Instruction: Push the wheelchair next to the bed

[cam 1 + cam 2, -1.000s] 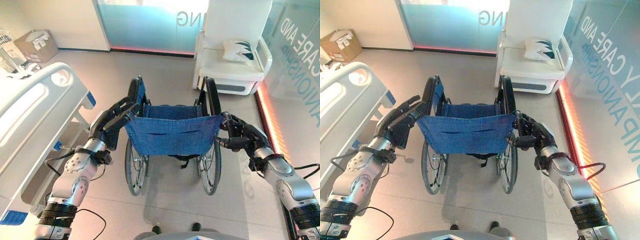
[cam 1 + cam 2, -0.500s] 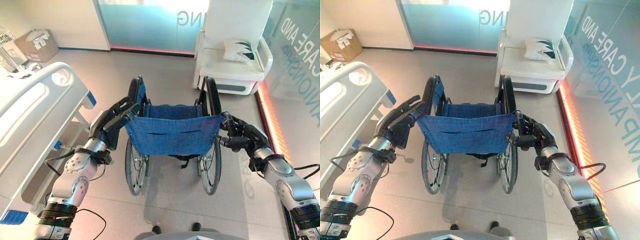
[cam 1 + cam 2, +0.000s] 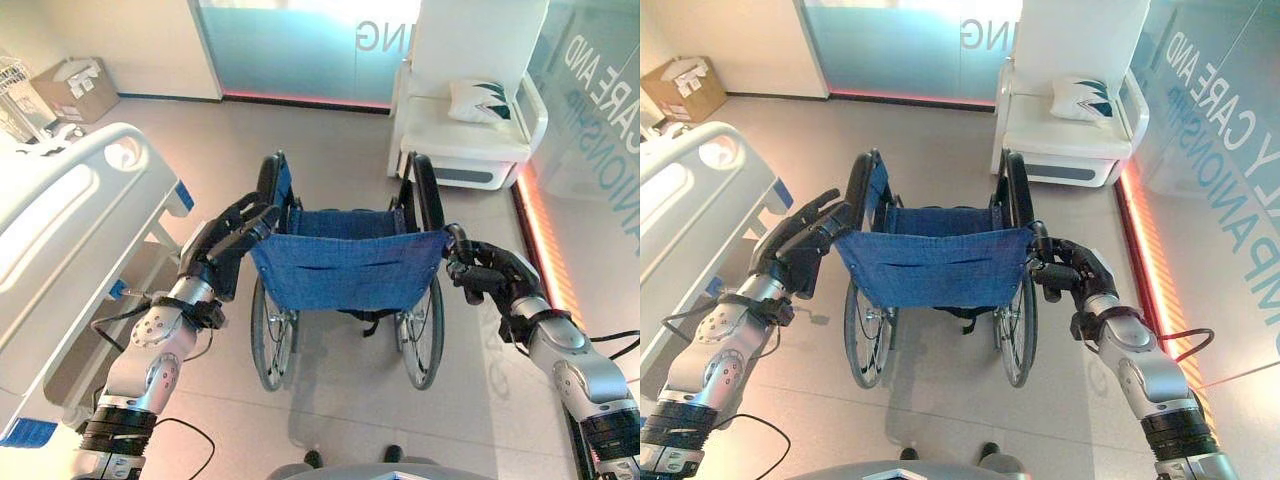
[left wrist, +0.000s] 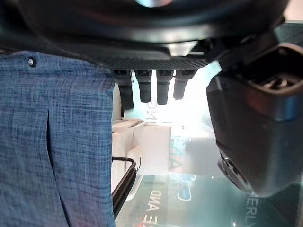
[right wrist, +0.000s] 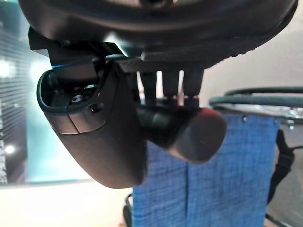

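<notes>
The wheelchair [image 3: 345, 265] with a blue cloth back stands just ahead of me, seen from behind, its big wheels on the grey floor. My left hand [image 3: 225, 245] lies against its left push handle with fingers [image 4: 156, 85] straight beside the blue cloth. My right hand [image 3: 490, 275] is curled round the right push handle [image 5: 194, 132], whose dark rounded end sits between thumb and fingers. The white bed [image 3: 70, 220] runs along the left, its footboard about level with the chair's left wheel.
A white armchair [image 3: 460, 130] with a cushion stands at the back right, close past the wheelchair's front. A cardboard box [image 3: 75, 88] sits in the far left corner. A glass wall [image 3: 600, 150] with a lit red strip lines the right side.
My right hand's fingers have curled in round the right push handle. The left hand and the wheelchair have stayed in place.
</notes>
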Robot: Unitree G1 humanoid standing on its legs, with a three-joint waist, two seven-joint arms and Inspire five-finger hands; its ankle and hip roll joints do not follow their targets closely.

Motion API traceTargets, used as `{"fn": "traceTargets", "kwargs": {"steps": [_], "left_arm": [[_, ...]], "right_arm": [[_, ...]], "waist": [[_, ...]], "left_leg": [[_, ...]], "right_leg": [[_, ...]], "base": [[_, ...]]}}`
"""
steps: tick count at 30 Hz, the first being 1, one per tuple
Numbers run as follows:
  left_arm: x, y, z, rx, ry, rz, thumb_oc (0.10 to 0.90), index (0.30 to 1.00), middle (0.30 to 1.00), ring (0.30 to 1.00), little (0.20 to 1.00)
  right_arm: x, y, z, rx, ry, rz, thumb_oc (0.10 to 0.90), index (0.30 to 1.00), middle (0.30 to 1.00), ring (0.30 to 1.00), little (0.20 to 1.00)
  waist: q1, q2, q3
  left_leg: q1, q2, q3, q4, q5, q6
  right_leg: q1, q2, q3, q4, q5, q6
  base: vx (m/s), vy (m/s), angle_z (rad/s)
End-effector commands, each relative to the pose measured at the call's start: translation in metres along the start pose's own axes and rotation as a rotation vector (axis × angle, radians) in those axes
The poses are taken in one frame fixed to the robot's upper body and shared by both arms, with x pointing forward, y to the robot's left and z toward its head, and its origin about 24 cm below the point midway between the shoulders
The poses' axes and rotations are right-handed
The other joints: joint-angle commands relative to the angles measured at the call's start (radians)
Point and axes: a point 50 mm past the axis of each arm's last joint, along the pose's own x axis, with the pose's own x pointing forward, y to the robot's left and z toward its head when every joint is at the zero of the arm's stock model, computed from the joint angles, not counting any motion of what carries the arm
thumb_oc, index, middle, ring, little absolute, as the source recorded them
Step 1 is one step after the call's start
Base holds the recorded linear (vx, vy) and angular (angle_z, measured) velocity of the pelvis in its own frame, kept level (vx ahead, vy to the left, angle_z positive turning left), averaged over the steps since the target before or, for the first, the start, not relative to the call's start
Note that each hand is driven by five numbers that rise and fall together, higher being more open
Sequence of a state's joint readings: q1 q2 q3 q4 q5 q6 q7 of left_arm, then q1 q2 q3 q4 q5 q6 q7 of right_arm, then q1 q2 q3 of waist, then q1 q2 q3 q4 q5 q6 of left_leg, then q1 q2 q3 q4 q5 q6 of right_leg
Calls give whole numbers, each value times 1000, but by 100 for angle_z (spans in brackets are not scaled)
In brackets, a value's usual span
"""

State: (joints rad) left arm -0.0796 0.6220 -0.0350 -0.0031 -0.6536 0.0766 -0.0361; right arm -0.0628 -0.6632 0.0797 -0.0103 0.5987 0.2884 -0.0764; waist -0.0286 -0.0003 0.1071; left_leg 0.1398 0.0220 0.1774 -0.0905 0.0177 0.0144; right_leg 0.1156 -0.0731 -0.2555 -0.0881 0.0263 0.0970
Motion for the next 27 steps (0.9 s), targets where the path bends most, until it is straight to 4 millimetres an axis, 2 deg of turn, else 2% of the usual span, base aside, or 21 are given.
{"fn": "traceTargets", "kwargs": {"steps": [1,5,9,13,16,18,19,22,27], "left_arm": [[1,25,44,95,-225,160,800,900,900,900,900],[-3,26,46,93,-226,193,800,900,900,900,900],[-8,24,45,89,-190,151,800,900,900,900,900],[-11,24,47,171,-154,139,800,900,900,900,900],[-14,41,61,396,-186,291,800,900,900,900,900],[-16,48,68,464,-217,353,800,900,900,900,900],[-20,56,77,538,-256,439,800,900,900,900,900],[-25,63,87,602,-312,508,800,900,900,900,900],[-29,60,92,631,-371,537,800,900,900,900,900]], "right_arm": [[-9,20,55,-9,-318,130,400,300,300,300,300],[-9,20,51,1,-308,120,400,300,300,300,300],[-12,20,47,1,-294,113,400,300,300,300,300],[-13,20,46,5,-284,104,400,300,300,300,300],[-11,17,47,13,-276,94,400,300,300,300,300],[-11,16,47,18,-273,91,400,300,300,300,300],[-10,16,45,24,-268,87,400,300,300,300,300],[-10,17,41,34,-260,78,400,300,300,300,300],[-10,18,36,44,-250,72,400,300,300,300,300]], "waist": [[17,-19,-52],[24,-18,-47],[30,-13,-45],[35,-7,-39],[41,-4,-37],[43,-4,-37],[46,-4,-37],[51,-4,-39],[55,-7,-40]], "left_leg": [[-28,-32,52,3,-36,-32],[-30,-31,50,3,-34,-35],[-33,-30,49,3,-31,-39],[-36,-30,45,3,-28,-40],[-36,-31,40,3,-26,-41],[-36,-32,36,3,-26,-40],[-35,-33,33,3,-26,-41],[-36,-34,26,3,-26,-42],[-37,-35,17,3,-26,-44]], "right_leg": [[-13,20,-28,48,-41,15],[-11,20,-37,44,-41,14],[-9,19,-44,42,-42,14],[-9,18,-51,46,-45,15],[-8,16,-57,53,-51,15],[-7,16,-58,54,-53,15],[-5,16,-60,56,-55,13],[-3,14,-65,58,-58,12],[-2,14,-67,62,-62,10]], "base": [[0,0,0],[0,0,0],[-1,-1,1],[-2,-2,1],[3,-5,2],[13,-15,8],[14,-14,12],[12,-16,11],[7,-15,15]]}}
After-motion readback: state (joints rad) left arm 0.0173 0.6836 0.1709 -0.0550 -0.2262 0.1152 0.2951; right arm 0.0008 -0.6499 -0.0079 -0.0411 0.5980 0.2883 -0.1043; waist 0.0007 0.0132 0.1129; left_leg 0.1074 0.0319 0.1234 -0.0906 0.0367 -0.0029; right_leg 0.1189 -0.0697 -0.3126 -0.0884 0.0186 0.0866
